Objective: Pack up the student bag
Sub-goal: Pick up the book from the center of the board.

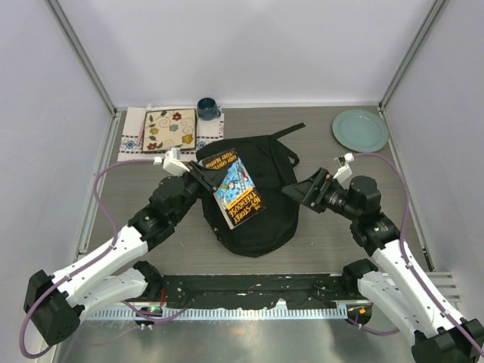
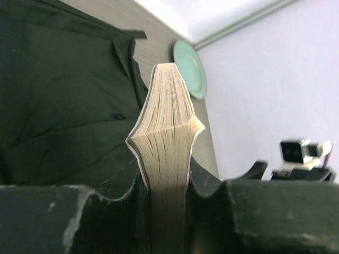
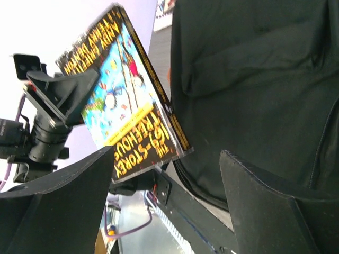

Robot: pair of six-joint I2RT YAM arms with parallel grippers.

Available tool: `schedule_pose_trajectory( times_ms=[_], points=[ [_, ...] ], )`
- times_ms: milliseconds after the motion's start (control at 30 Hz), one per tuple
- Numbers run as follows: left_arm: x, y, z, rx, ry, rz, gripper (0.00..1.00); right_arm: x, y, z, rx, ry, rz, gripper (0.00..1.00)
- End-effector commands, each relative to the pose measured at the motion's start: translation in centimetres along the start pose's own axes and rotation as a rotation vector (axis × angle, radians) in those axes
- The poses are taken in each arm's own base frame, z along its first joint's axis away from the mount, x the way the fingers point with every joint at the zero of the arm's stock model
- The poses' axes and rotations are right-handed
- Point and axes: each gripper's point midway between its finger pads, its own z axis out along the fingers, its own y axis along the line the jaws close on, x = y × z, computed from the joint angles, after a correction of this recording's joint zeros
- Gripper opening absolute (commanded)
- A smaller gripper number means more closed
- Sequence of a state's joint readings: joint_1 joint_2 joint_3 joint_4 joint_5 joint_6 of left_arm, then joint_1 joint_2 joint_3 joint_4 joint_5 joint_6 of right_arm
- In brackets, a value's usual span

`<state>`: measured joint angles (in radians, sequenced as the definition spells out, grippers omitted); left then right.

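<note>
Paperback book [image 1: 237,187] is the thing being carried here: the left jaws are clamped on its page edge, and the left wrist view shows the pages pinched tight between them and fanning out beyond. The left arm [image 1: 144,227] holds the book well above the student bag [image 1: 261,227], cover up and tilted. That is probably so it can be lowered or slid into the bag once an opening is found. The book's long axis runs diagonally across the bag, from the bag's far left down toward its near right. The right jaws are spread wide with nothing between them, just off the bag's right flank and aimed at the book. I judge they are ready to take hold of the book too. The bag lies flat in the middle of the worktop, its long axis running from the arms' side to the far side. Its rounded end is toward the arms and its straps trail off the far end. No open mouth can be made out. A green plate [image 1: 361,129] sits beyond the bag's far right, and a blue mug [image 1: 207,108] beyond its far left.
</note>
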<state>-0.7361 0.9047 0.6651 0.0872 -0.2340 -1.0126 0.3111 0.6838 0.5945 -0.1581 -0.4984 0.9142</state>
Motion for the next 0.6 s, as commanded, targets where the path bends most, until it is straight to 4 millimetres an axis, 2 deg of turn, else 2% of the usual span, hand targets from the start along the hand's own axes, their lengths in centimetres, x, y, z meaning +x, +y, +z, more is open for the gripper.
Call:
schedule_pose_trajectory(
  times_ms=[0, 33, 100, 133, 300, 367, 433, 467, 533, 567],
  points=[
    [-5.0, -3.1, 0.1, 0.139, -0.234, -0.204, 0.00, 1.3, 0.0, 0.7, -0.036, -0.030, 0.100, 0.86],
    [-5.7, -4.0, 0.1, 0.198, -0.268, -0.242, 0.00, 1.7, 0.1, 0.8, -0.050, -0.032, 0.132, 0.86],
    [-5.5, -3.6, 0.3, 0.225, -0.285, -0.289, 0.00, 2.2, 1.0, 1.2, -0.127, -0.053, 0.201, 0.86],
    [-5.9, -4.2, 0.2, 0.259, -0.301, -0.310, 0.00, 2.5, 1.2, 1.4, -0.148, -0.055, 0.216, 0.86],
    [-4.8, -4.4, 1.1, 0.279, -0.264, -0.318, 0.00, 4.3, 1.7, 3.1, -0.169, -0.036, 0.250, 0.86],
    [-4.8, -4.5, 1.2, 0.300, -0.268, -0.328, 0.00, 4.9, 2.8, 3.6, -0.204, -0.038, 0.265, 0.86],
    [-4.9, -4.7, 1.1, 0.316, -0.276, -0.330, 0.00, 5.6, 3.0, 4.3, -0.211, -0.036, 0.294, 0.86],
    [-4.8, -4.6, 1.1, 0.316, -0.274, -0.330, 0.00, 5.4, 3.8, 4.4, -0.255, -0.052, 0.296, 0.86],
    [-4.9, -4.7, 1.1, 0.323, -0.275, -0.334, 0.00, 5.7, 3.4, 5.3, -0.243, -0.047, 0.312, 0.86],
    [-4.6, -4.5, 1.1, 0.322, -0.270, -0.338, 0.00, 5.4, 4.0, 5.4, -0.263, -0.052, 0.328, 0.86]
  ],
)
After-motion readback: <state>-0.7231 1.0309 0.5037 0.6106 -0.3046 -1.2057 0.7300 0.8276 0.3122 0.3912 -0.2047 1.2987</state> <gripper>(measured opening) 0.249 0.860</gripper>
